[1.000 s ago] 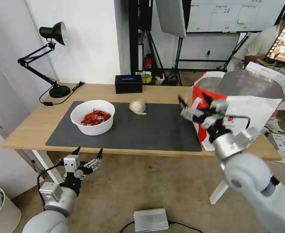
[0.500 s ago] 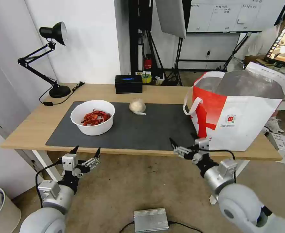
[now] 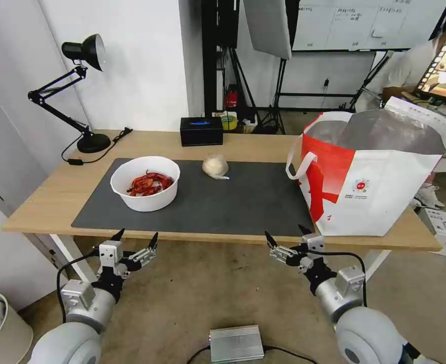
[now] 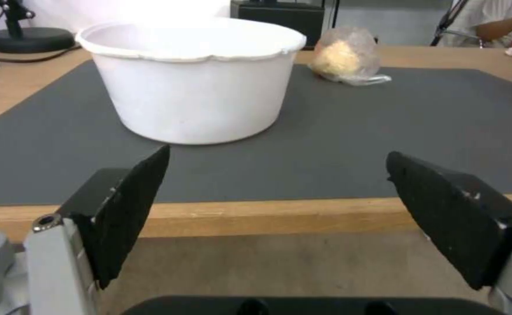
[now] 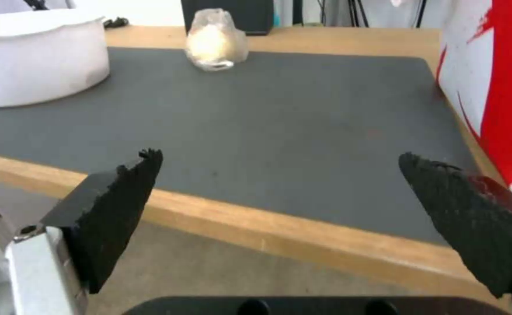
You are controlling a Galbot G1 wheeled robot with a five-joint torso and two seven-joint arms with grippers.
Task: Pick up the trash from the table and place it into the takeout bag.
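Both grippers, left gripper point(image 3: 136, 237) and right gripper point(image 3: 285, 235), hanging spread and empty above the surface point(image 3: 263, 146); left still, right moving slowly near the table's front edge.

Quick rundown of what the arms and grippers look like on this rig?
Both arms are rounded light-grey shells ending in silver metal wrist blocks. Left gripper and right gripper each carry two pointed black fingers on silver mounts, the pads rough-textured. A black cable loops along each wrist.

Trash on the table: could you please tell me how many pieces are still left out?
2: the white bowl on the mat's left part, and the beige lump near the mat's far edge; the takeout bag may hide more.
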